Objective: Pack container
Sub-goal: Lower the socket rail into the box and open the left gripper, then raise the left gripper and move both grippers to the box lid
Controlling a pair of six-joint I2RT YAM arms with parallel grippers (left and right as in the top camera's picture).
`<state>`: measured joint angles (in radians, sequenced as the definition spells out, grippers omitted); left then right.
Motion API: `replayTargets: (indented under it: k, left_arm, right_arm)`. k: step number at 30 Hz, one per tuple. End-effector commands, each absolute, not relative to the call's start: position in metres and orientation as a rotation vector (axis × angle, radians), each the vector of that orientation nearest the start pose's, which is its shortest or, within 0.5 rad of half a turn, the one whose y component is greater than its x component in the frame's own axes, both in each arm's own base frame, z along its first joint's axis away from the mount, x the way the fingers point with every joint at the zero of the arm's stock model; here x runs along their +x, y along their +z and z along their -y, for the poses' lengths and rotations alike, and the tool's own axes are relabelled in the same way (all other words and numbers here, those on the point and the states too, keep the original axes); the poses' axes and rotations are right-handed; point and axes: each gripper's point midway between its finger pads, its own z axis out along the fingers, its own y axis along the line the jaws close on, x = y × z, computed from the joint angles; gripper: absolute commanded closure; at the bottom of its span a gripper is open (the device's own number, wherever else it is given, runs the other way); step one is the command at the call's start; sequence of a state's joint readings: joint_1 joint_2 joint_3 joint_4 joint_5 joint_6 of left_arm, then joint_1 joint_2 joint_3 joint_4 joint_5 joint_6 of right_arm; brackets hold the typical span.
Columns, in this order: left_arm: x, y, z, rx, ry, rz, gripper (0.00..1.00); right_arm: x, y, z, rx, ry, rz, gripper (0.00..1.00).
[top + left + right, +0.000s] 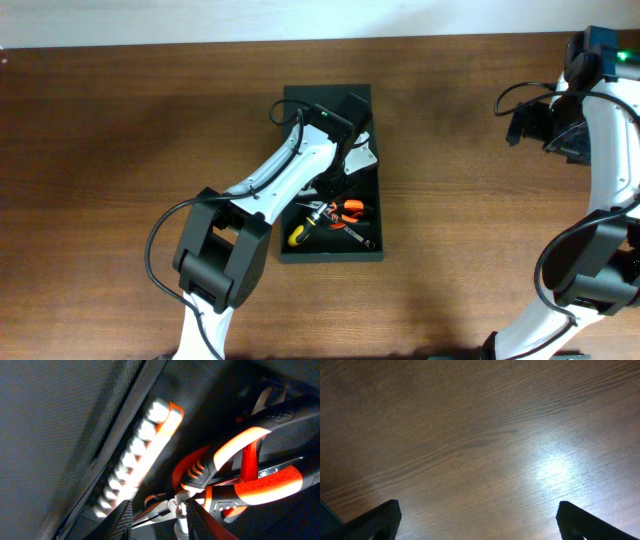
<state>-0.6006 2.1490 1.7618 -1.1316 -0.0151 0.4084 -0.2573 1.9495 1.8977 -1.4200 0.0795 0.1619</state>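
Left arm at work; the step in hand is judged to be setting hand tools into the container (330, 257), which lies near mid-table, long axis running away from the robot, lid flap open at the far end. The left gripper (159, 516) is down inside the box with its fingers astride the head of the orange-and-black pliers (240, 445). The jaws stand partly apart; whether the pads are pinching the metal cannot be told. A socket rail (145, 455) lies just beyond the pliers along the container wall, and a yellow-handled screwdriver (297, 236) sits at the near end. Recommended practice: part the fingers fully before lifting, rise straight up so that neither fingertip hooks a pliers handle or drags the rail, and clear the rim before any swing sideways. Pose: the left arm reaches forward and rightward from its base at the near edge, wrist pitched steeply down over the box's middle. The right gripper (477, 527) is spread wide and empty, hovering above bare wooden table (120, 150), well apart from the container at the far right side, arm drawn back.
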Motion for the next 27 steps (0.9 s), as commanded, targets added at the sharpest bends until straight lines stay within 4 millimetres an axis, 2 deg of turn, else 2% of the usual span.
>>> replayTargets:
  k: [1,7,11,15,18,22,23,24,27]
  left_arm:
    - [0.357,0.052,0.235,1.496,0.034,-2.698,0.63]
    - [0.367,0.062,0.234,1.471,0.085,-2.672,0.64]
    - [0.382,0.092,0.243,1.401,0.079,-2.639,0.64]
    - [0.398,0.144,0.254,1.303,0.055,-2.577,0.65]
    - [0.407,0.196,0.26,1.231,0.031,-2.496,0.65]
    - [0.418,0.259,0.255,1.131,0.071,-2.377,0.63]
    - [0.421,0.272,0.251,1.1,0.095,-2.352,0.48]
    - [0.425,0.283,0.245,1.068,0.119,-2.332,0.01]
    - [0.437,0.304,0.22,0.889,0.175,-2.341,0.01]
  right_arm:
    - [0.373,0.165,0.111,0.653,-0.12,-2.963,0.01]
    - [0.373,0.165,0.111,0.653,-0.12,-2.963,0.01]
    - [0.373,0.165,0.111,0.653,-0.12,-2.963,0.01]
    - [0.373,0.165,0.111,0.653,-0.12,-2.963,0.01]
    - [0.373,0.165,0.111,0.653,-0.12,-2.964,0.01]
    - [0.373,0.165,0.111,0.653,-0.12,-2.964,0.01]
    - [0.373,0.165,0.111,0.653,-0.12,-2.963,0.01]
    - [0.373,0.165,0.111,0.653,-0.12,-2.963,0.01]
    - [0.373,0.165,0.111,0.653,-0.12,-2.963,0.01]
